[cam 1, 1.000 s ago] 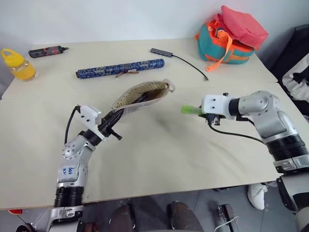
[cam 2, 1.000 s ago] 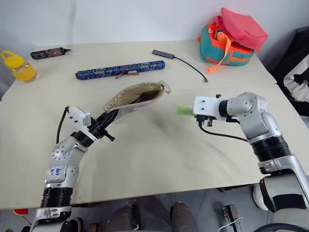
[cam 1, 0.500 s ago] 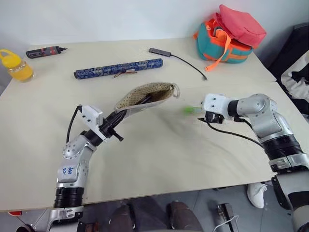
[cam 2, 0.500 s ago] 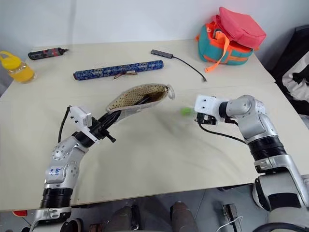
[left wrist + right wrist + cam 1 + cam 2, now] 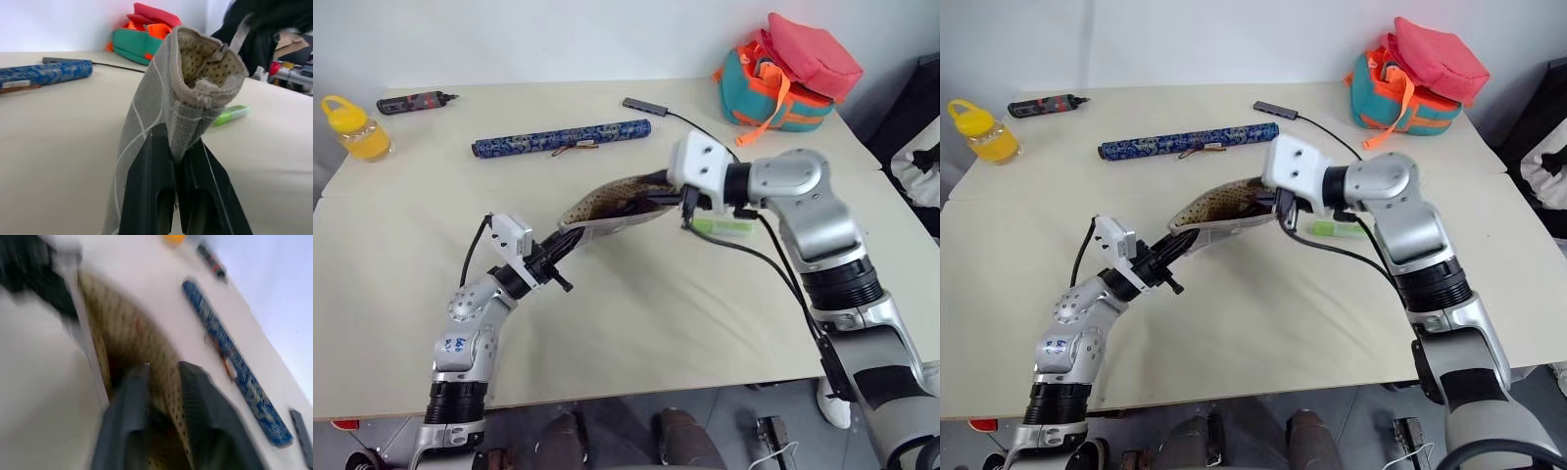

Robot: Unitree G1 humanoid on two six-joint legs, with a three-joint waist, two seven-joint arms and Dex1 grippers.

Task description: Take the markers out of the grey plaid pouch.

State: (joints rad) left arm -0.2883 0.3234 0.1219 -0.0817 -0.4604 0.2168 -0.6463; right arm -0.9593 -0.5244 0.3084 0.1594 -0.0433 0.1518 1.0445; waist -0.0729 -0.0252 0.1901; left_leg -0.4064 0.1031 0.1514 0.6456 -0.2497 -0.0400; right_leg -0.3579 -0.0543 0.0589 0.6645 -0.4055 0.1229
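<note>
The grey plaid pouch [image 5: 607, 208] is held up off the middle of the table [image 5: 636, 304], its dotted mouth tipped toward two o'clock, with its lower end pinched between the clenched fingers of the left gripper [image 5: 177, 161]. The light green marker [image 5: 722, 226] already lies on the table just beside the mouth, at about three o'clock from it. The right gripper [image 5: 161, 416] reaches into the opening from that side, its jaws still a little apart and closing; whether they have caught the second marker I cannot tell. So the step in hand is fetching the remaining marker. Next, I judge, comes a firm pinch, then a straight pull out along the pouch's length.
</note>
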